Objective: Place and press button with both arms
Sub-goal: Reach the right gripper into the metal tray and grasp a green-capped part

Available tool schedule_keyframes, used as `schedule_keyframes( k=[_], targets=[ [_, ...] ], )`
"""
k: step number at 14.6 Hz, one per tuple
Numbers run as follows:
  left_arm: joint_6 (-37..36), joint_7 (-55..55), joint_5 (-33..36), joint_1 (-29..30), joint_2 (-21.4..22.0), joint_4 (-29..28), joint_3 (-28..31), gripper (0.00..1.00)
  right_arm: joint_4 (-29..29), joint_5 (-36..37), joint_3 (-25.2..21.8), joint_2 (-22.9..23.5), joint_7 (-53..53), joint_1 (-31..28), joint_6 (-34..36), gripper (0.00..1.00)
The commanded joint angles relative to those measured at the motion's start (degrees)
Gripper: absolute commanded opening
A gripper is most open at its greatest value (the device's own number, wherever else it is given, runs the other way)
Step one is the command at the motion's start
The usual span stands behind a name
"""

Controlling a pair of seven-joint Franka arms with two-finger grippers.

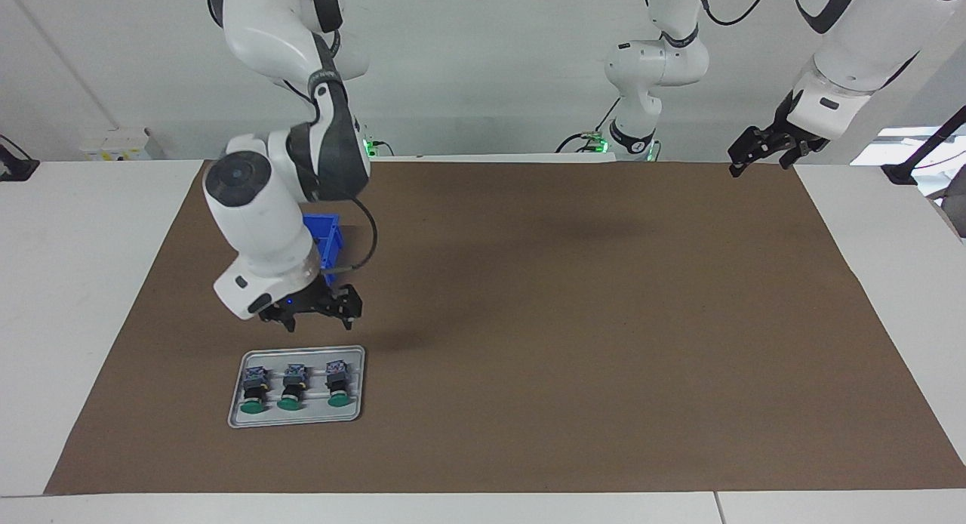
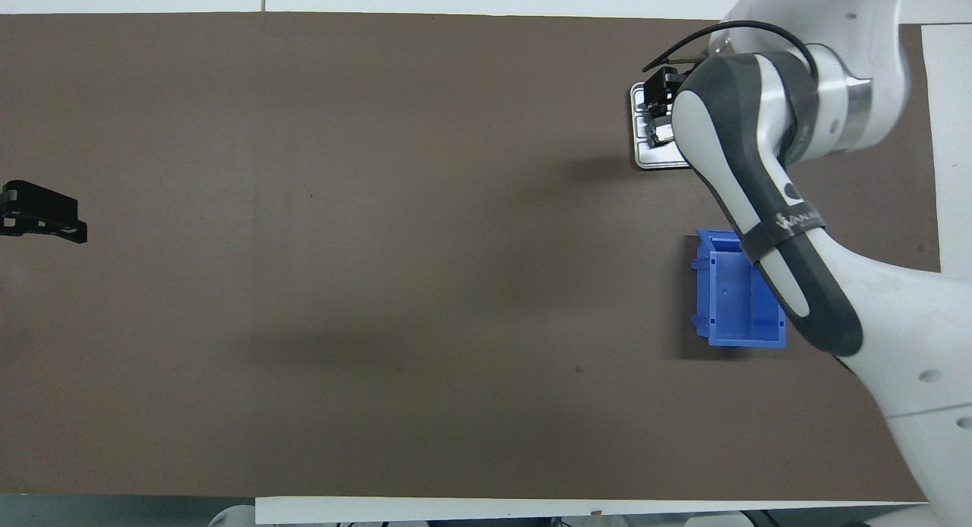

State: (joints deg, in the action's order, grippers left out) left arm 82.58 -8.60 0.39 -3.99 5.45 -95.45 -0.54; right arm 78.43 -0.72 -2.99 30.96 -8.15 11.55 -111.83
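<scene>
1. The right arm reaches out over the brown mat on the bench, at the right arm's end of it.
2. Its pincer, the right pincer, hangs in the air above the tray's nearer edge, fingers pointing down and spread apart, with nothing between them.
3. The grey tray lies flat on the mat and holds three buttons in a row, each on its side with its green cap pointing away from the robots.
4. One button lies at the tray's outer end, the middle button beside it, and the third button toward the middle of the bench.
5. No pincer touches any of them; clear air shows between the fingertips and the tray in the facing view.
6. A blue bin stands on the mat nearer to the robots than the tray, partly covered by the right arm.
7. The left arm waits at its own end, and the left pincer hovers over the mat's left end, about midway between front and back, fingers apart and holding nothing.
</scene>
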Motion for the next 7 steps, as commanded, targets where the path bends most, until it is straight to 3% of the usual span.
schedule_keyframes(
  k=[1, 7],
  targets=[
    [1.4, -0.1, 0.0, 1.1, 1.6, -2.1, -0.2, 1.0, -0.2, -0.2, 0.2, 2.4, 4.0, -2.1, -1.9, 1.0],
    [1.4, -0.3, 0.0, 0.7, 1.8, -2.4, -0.2, 1.0, 6.5, -0.3, 0.4, 3.8, 4.5, -1.9, -12.4, 0.99]
  ],
)
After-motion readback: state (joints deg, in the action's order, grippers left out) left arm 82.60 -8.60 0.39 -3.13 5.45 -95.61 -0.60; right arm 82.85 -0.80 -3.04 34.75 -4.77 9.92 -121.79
